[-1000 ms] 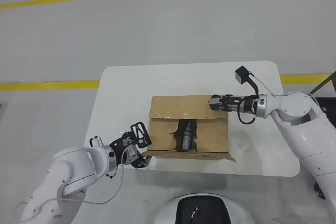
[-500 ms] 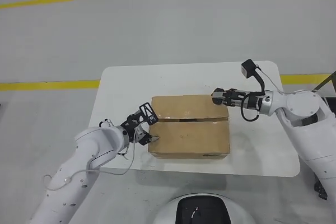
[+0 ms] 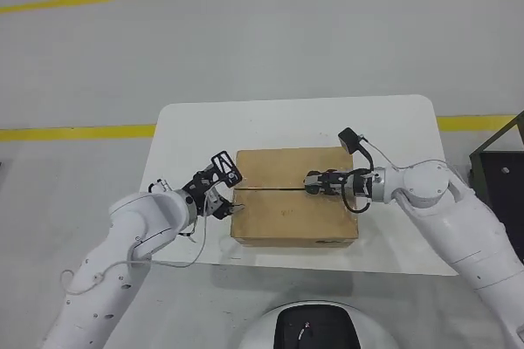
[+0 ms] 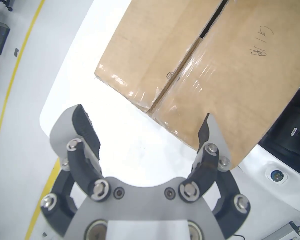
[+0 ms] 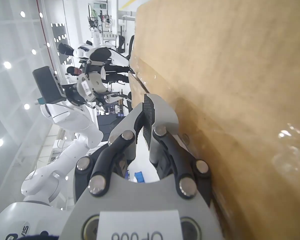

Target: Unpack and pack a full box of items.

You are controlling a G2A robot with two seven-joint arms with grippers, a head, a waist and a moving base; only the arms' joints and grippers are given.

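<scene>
The box [image 3: 288, 216] sits closed at the middle of the table, both top flaps folded flat and meeting along a narrow seam [image 3: 266, 188]. Old clear tape shows at its end. The step in hand appears to be closing the flaps at the end of packing.

The left gripper [image 4: 143, 122] is spread wide and holds nothing. It stands just beside the box end where the seam runs out. Whether one finger touches the cardboard cannot be told.

The right gripper [image 3: 315, 183] lies on the box top at the seam, fingers drawn together with nothing between them.

The next move likely calls for even downward pressure along the seam, with the box steadied from its end so it does not slide.

The grey floor [image 3: 244, 44] carries a yellow line [image 3: 70, 133]. The white table [image 3: 192, 131] has rounded corners.
</scene>
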